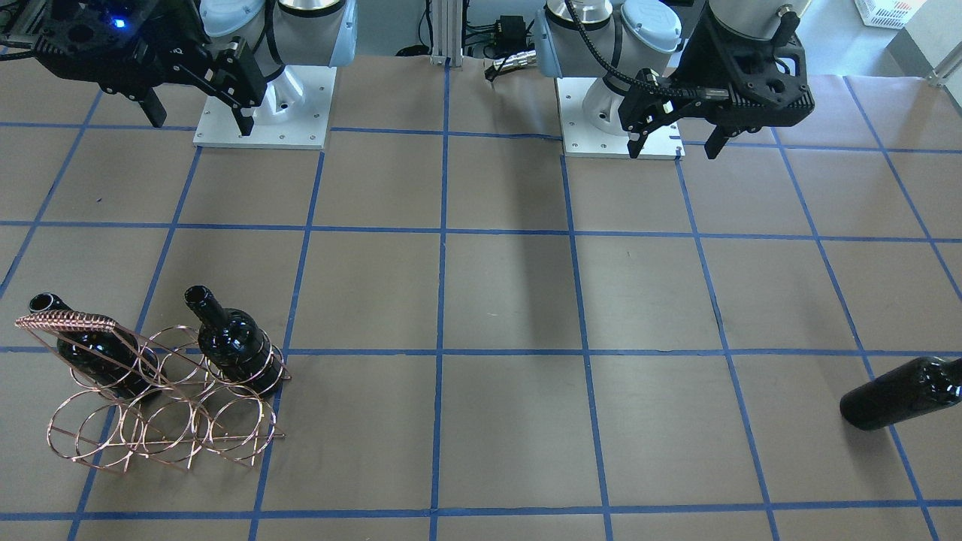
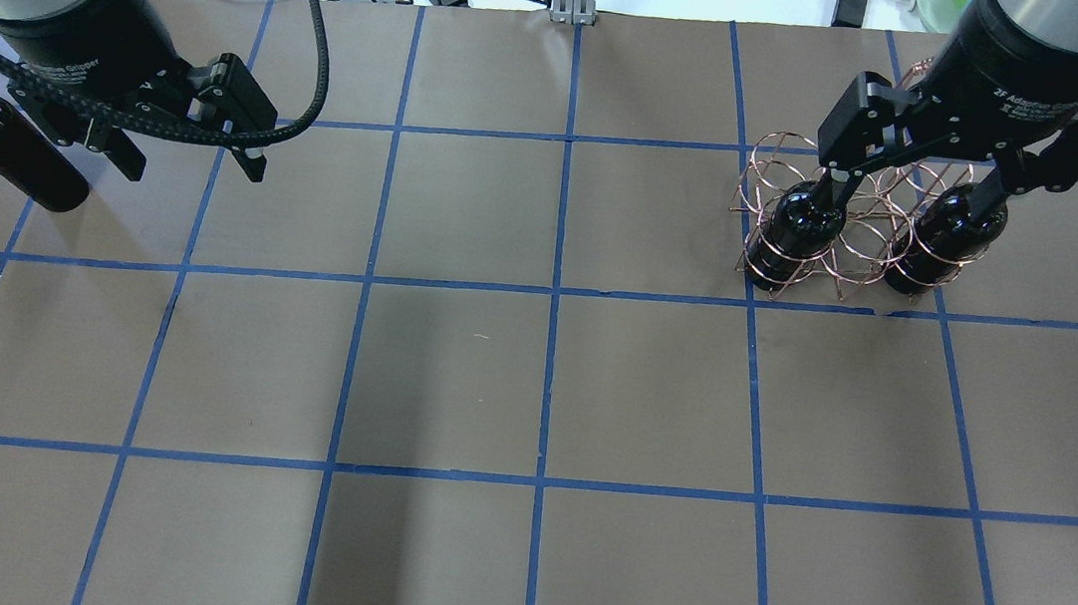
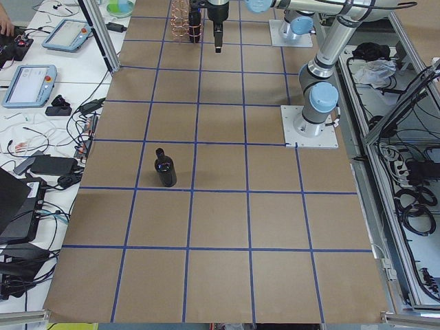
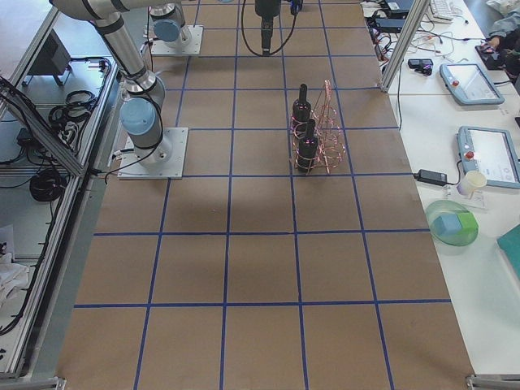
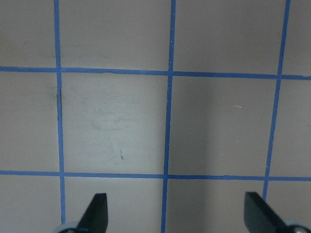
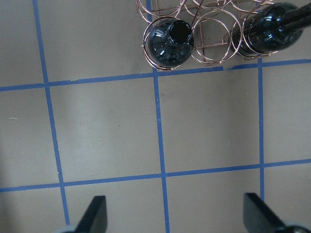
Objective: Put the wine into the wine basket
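Note:
The copper wire wine basket (image 1: 68,323) stands on the robot's right side of the table and also shows in the overhead view (image 2: 775,157). Two black wine bottles (image 1: 237,346) (image 1: 98,357) sit in its rings, necks up. A third black bottle (image 1: 898,394) stands alone on the robot's left side, also seen in the overhead view (image 2: 14,152). My left gripper (image 2: 193,164) is open and empty, high above bare table away from that bottle. My right gripper (image 2: 911,191) is open and empty, high up and on the robot's side of the basket (image 6: 209,48).
Brown paper with blue tape grid lines covers the table (image 2: 541,383). The two arm bases (image 1: 263,113) (image 1: 616,120) stand at the robot's edge. Tablets and cables lie on a bench beyond the table edge opposite the robot.

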Controlling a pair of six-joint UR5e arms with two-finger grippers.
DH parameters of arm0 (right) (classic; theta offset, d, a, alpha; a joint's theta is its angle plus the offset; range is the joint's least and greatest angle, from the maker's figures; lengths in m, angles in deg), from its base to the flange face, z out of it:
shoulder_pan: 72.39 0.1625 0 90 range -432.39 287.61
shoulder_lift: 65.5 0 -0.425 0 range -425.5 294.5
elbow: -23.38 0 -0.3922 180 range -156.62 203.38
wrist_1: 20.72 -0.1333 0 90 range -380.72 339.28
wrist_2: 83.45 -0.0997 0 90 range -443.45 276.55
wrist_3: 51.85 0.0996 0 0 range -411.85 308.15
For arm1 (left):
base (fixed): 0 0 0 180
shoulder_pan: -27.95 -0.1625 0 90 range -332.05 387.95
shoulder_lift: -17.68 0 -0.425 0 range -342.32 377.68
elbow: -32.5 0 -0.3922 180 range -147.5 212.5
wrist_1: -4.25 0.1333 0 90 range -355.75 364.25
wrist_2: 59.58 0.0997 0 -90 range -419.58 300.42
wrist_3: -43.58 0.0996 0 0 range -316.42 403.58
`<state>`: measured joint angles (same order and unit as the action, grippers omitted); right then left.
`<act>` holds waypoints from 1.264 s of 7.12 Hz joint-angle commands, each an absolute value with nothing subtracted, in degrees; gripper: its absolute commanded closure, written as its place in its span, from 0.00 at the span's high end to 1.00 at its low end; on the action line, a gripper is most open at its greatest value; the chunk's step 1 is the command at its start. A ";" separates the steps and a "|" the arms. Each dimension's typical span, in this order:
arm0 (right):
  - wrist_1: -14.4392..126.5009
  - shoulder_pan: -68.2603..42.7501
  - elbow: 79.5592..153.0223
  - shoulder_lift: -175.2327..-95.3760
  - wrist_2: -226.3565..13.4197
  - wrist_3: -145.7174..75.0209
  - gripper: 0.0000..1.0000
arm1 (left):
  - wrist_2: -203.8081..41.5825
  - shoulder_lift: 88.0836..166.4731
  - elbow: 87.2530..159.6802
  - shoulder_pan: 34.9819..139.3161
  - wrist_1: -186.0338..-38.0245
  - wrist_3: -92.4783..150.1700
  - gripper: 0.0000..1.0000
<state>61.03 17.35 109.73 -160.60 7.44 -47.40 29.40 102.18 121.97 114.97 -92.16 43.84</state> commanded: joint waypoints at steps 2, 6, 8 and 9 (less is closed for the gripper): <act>61.28 17.44 109.78 -160.07 7.08 -47.02 1.00 | 28.76 102.15 122.23 114.97 -92.08 43.84 1.00; 61.55 17.53 112.32 -160.68 7.52 -47.63 1.00 | 29.37 102.05 122.50 114.88 -91.73 43.75 1.00; 61.55 17.61 112.51 -161.03 7.26 -47.72 1.00 | 29.72 102.24 122.32 114.79 -91.55 43.75 1.00; 61.46 17.61 112.68 -162.25 7.08 -47.72 1.00 | 29.54 102.50 122.32 114.35 -91.99 43.84 1.00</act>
